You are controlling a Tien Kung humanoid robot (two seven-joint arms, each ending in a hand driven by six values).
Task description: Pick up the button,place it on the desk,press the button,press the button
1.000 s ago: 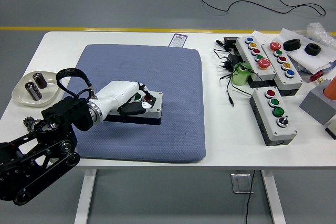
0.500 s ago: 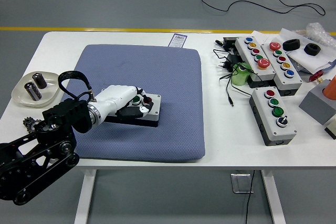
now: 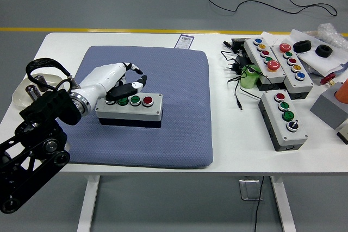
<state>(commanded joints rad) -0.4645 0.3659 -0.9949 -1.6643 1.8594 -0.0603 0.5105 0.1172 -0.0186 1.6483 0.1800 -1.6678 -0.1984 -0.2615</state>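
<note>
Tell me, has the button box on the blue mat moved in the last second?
Yes. The button box has shifted left on the blue mat, away from the mat's right edge, with the left hand over its left end.

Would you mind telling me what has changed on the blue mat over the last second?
The left robot hand has let go of the button box and pulled back left and up; its fingers now hang spread over the box's left end. The box, tilted in the grasp before, now lies flat on the blue mat, all four buttons showing. The other button boxes on the right stayed put.
</note>
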